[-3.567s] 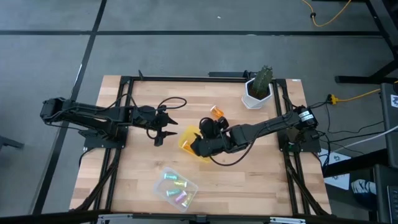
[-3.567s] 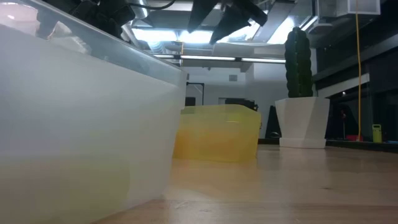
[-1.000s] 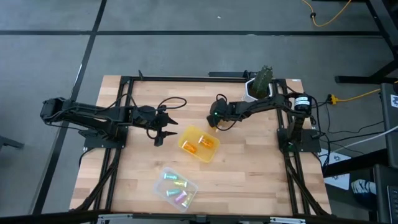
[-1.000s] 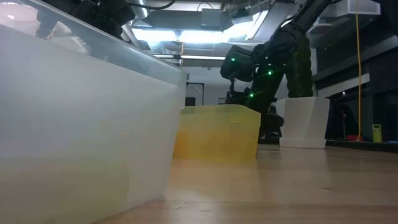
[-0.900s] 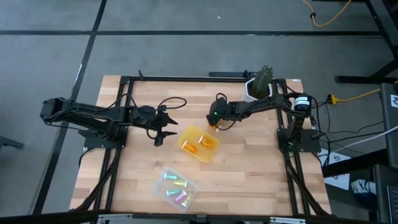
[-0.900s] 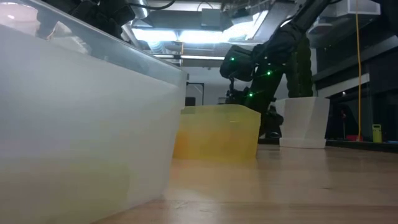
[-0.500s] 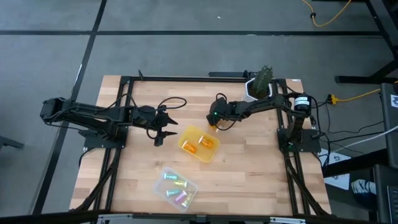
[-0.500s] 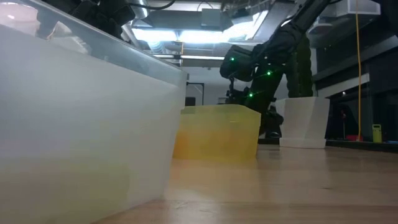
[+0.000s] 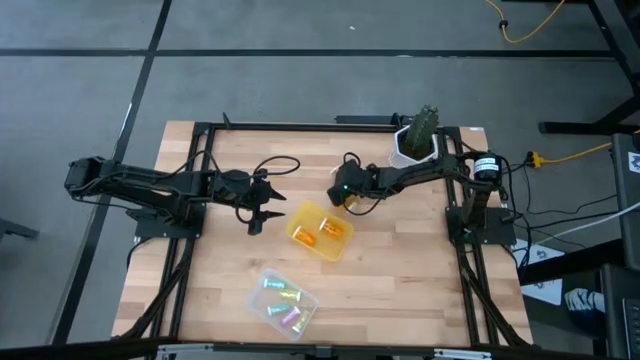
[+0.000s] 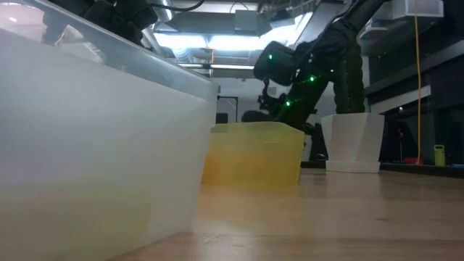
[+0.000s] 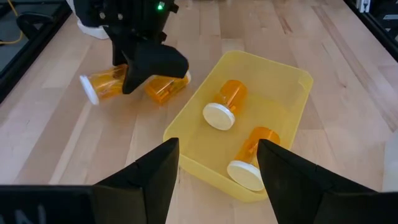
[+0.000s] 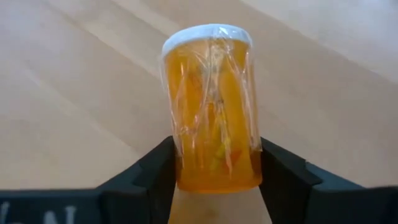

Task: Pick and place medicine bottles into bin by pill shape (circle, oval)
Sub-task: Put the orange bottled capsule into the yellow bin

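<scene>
From my seat at the remote station, the clear bin sits nearest, toward 6 o'clock on the worktop, with the teal, green and purple vials lying in it. Past that, near the middle, the yellow bin holds two orange bottles on their sides, white caps showing. My left hand hovers at about 9 o'clock of the yellow bin, just beside its rim, fingers spread with nothing between them. Farther on, at roughly 12 to 1 o'clock of the yellow bin, my right hand is pinching an orange bottle by its base, cap pointing away from the wrist. From the left wrist camera, I see a second loose orange bottle lying on the wood just beside it. Farthest back, toward 1 o'clock, the white pot with the cactus stands near the worktop's edge.
</scene>
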